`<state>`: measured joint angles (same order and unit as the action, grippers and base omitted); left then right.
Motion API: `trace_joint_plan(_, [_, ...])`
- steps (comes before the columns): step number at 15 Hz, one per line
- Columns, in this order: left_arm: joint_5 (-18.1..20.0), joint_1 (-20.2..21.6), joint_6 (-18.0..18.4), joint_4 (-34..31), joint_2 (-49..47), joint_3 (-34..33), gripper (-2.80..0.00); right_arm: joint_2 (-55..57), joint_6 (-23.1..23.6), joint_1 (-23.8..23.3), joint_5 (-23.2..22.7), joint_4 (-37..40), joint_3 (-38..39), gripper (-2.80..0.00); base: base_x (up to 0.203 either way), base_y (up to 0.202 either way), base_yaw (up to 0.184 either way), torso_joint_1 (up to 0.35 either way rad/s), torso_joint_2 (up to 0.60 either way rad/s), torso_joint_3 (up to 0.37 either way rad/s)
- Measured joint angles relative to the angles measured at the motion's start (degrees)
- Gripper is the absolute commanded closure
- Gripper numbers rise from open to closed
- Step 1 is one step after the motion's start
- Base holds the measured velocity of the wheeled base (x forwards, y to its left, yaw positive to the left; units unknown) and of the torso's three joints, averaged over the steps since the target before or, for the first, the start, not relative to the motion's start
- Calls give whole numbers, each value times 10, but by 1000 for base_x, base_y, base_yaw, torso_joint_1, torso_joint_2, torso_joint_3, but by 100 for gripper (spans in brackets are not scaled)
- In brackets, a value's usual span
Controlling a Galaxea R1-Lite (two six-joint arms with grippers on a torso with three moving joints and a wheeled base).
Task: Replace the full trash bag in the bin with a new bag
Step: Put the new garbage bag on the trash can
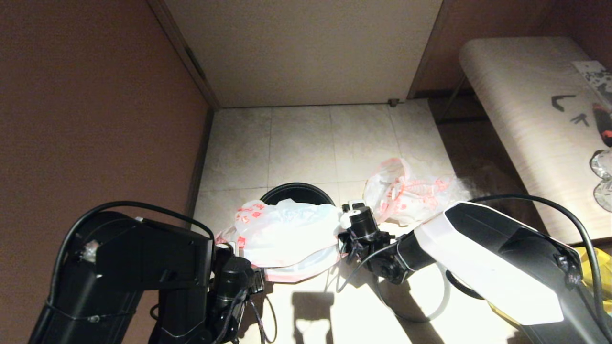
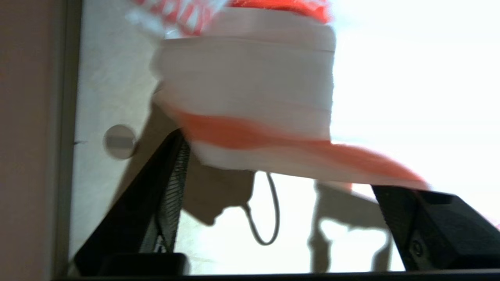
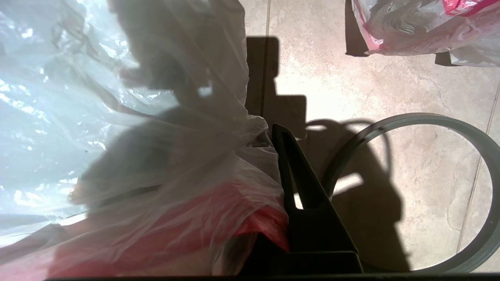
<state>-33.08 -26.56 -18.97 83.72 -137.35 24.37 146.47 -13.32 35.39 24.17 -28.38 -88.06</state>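
The black bin stands on the tiled floor, its front half covered by the new bag, a whitish bag with a pinkish-red edge. My right gripper is shut on the new bag's right side; in the right wrist view the bag bunches against the gripper and hides one finger. My left gripper is at the bag's left side. Its fingers stand wide apart, open, and the bag's edge hangs blurred at the gripper, not pinched. The full trash bag lies right of the bin.
A grey hoop lies flat on the floor under my right arm and shows as an arc in the head view. A pale bench runs along the right, with a yellow bag by it. A brown wall closes the left.
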Motion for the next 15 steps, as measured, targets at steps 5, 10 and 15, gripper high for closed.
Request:
trace_joint_plan(5, [42,-1,-20,-4,8,27,-280,0,0,0,0,-1,0,0,0,0,0,0,0,0])
trace_joint_plan(10, [65,-5,-40,10,38,-10,-280,1,0,0,-1,0,0,0,0,0,0,0,0,0])
trace_joint_plan(15, [66,-22,-39,8,38,26,-280,-1,0,-2,-2,0,-1,0,0,0,0,0,0,0])
